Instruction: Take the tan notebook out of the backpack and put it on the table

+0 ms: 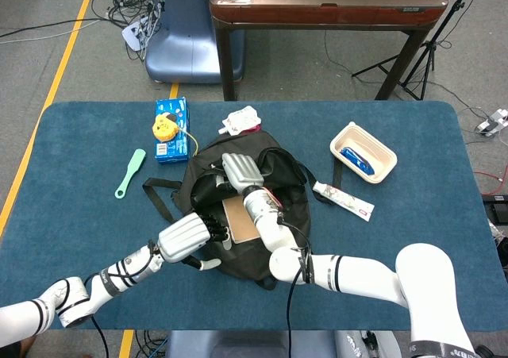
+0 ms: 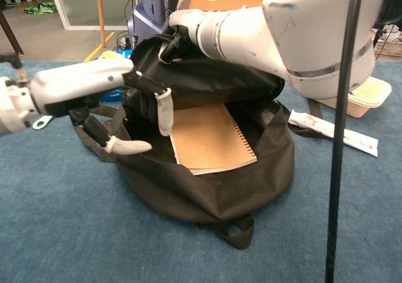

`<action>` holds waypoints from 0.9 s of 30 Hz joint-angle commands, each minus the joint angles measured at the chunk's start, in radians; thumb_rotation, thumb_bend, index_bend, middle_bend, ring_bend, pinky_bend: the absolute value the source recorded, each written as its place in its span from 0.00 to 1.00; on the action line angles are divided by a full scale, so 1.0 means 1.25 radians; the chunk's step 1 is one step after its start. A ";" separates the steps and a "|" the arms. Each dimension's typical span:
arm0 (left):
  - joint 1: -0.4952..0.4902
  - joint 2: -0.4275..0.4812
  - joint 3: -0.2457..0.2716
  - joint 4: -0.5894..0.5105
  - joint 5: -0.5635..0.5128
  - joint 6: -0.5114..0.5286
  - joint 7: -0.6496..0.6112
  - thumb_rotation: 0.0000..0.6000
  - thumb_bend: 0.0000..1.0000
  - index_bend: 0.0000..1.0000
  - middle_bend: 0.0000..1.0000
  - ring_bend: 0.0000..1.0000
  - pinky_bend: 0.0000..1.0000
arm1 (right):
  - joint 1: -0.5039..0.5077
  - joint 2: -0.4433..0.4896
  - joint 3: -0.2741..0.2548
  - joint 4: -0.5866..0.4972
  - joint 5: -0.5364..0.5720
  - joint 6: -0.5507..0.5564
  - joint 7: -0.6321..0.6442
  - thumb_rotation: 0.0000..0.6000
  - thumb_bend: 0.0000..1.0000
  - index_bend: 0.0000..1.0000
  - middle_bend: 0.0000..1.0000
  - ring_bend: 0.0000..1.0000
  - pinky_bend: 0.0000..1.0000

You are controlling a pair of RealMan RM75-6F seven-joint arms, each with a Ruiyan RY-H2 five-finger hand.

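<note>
Right hand [image 2: 188, 29] grips top flap of black backpack [image 2: 207, 189], holding it raised. Tan notebook [image 2: 210, 138] lies inside, exposed. Left hand [image 2: 135, 104] released, fingers spread at backpack mouth, just beside notebook.

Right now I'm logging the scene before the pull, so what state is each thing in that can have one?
Black fabric backpack: open, flap lifted.
Tan spiral-bound notebook: closed, lying inside the backpack.
Left robot hand: fingers spread at the opening, holding nothing.
Right robot hand: gripping the backpack's flap, holding it up.
Yellow tape measure: resting on the blue box.
White plastic tray: holding a blue object.
</note>
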 commanded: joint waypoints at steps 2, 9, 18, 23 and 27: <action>-0.030 -0.061 0.007 0.082 -0.030 -0.016 0.009 1.00 0.26 0.45 0.46 0.44 0.42 | 0.007 -0.002 -0.011 0.008 0.004 -0.002 0.009 1.00 1.00 0.70 0.54 0.28 0.28; -0.058 -0.105 0.016 0.155 -0.078 -0.067 0.047 1.00 0.26 0.36 0.38 0.40 0.42 | 0.016 -0.006 -0.019 0.017 0.002 0.003 0.031 1.00 1.00 0.70 0.54 0.28 0.28; -0.067 -0.166 0.028 0.274 -0.113 -0.066 0.104 1.00 0.26 0.34 0.38 0.39 0.38 | 0.014 -0.001 -0.041 0.012 0.003 0.006 0.043 1.00 1.00 0.70 0.54 0.28 0.28; -0.073 -0.205 0.055 0.353 -0.094 -0.038 0.137 1.00 0.26 0.31 0.38 0.39 0.38 | 0.010 0.002 -0.052 0.005 0.003 0.009 0.048 1.00 1.00 0.70 0.54 0.28 0.28; -0.077 -0.231 0.075 0.412 -0.077 -0.011 0.146 1.00 0.26 0.25 0.30 0.31 0.34 | 0.009 0.004 -0.058 0.001 0.004 0.012 0.051 1.00 1.00 0.70 0.54 0.28 0.28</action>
